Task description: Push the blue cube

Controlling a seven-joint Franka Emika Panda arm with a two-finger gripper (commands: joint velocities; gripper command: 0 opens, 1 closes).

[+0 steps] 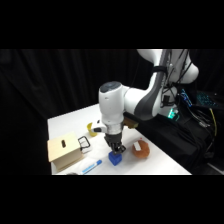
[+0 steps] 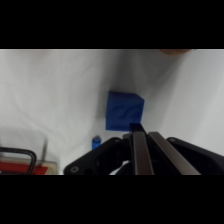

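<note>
The white surface [image 1: 155, 162] carried a tan box [image 1: 64, 150] at its left edge, a brown ring-shaped object [image 1: 141, 148] to the right and a light-blue pen [image 1: 92, 166] near the front edge. The white arm [image 1: 135, 100] reached down over its middle. Its gripper [image 1: 118, 149], jaws brought narrowly together with nothing between them, stood just above the blue cube [image 1: 115, 158], which lay between pen and ring.
</note>
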